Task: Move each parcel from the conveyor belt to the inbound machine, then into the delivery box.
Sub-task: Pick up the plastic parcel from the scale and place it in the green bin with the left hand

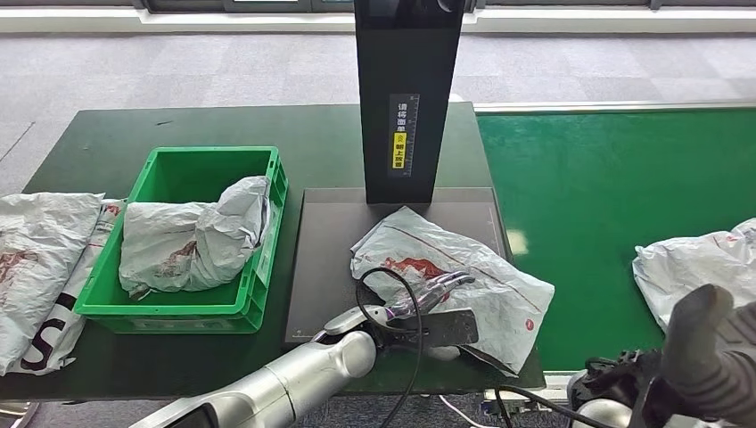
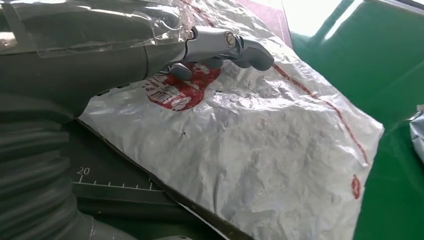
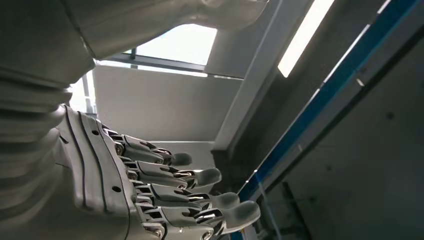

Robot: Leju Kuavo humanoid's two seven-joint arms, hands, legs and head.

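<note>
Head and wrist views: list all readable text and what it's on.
"20": ruler mark on the scanner plate, by the left hand.
Black post: white vertical Chinese label plus yellow tag, too small to read.
Parcel: red print, blurred.
Bags left of the bin: large dark letter, maybe "S", cut off.

- Head view: bright, even illumination from above; shadows on the green table (image 1: 107,143) are faint and soft.
- A pale glare patch lies on the conveyor belt (image 1: 606,178) beside the scanner platform's far right corner.
- The right hand (image 1: 704,357) is close to the lens and out of focus.
- Left wrist view: the silver parcel (image 2: 260,150) shows crinkled specular highlights; the top-right background is overexposed.
- Right wrist view: window and ceiling light strip are blown out; surfaces near them are dim.
</note>
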